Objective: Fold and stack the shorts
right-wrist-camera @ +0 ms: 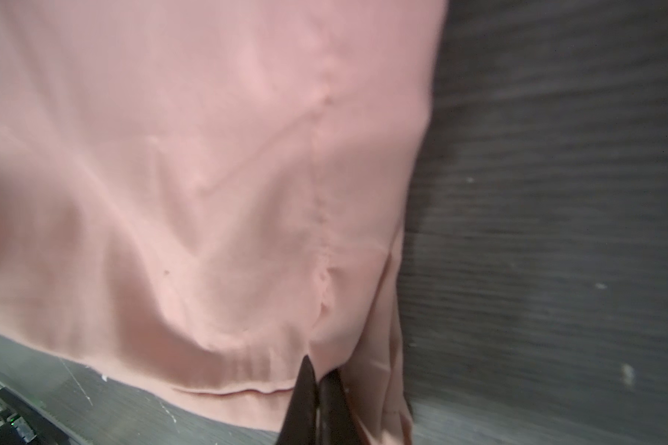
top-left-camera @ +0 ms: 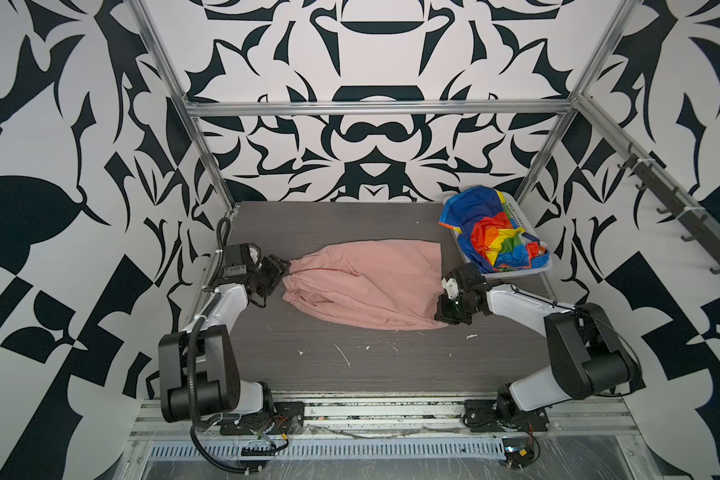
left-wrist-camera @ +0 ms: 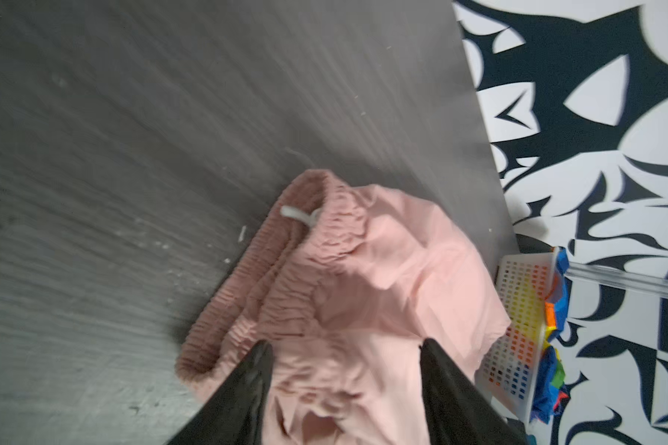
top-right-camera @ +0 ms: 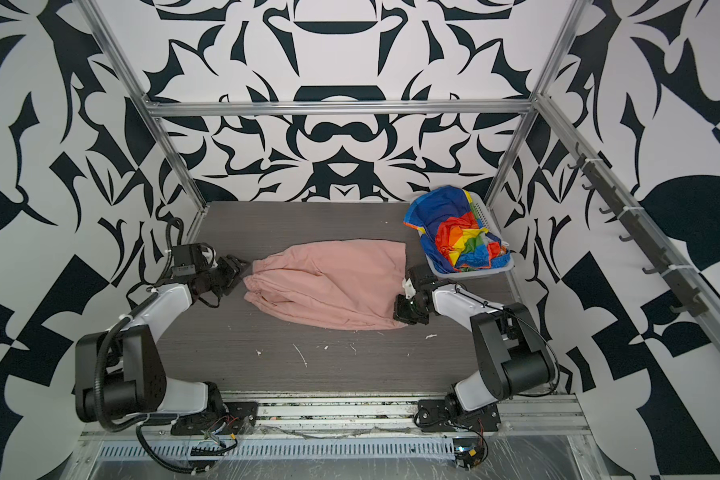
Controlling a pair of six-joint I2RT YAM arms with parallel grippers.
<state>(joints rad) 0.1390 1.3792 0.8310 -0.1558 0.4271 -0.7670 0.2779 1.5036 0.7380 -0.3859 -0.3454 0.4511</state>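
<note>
Two robot arms meet opposite ends of salmon-pink shorts [top-left-camera: 366,286] spread on a grey table [top-left-camera: 350,224].

At the left, the left gripper [top-left-camera: 282,267] sits at the gathered elastic waistband, and the left wrist view shows its black fingers [left-wrist-camera: 261,370] spread apart with pink cloth lying between them, not pinched. The shorts lie mid-table, waist to the left and leg hems to the right, wrinkled along the near edge. At the right end, the right gripper [top-left-camera: 444,313] has its fingers [right-wrist-camera: 305,381] pressed together on the hem at the near right corner. Further right, in the far corner, rainbow-striped shorts [top-left-camera: 491,237] are heaped in a white perforated basket [top-left-camera: 516,214], spilling over its rim.
</note>
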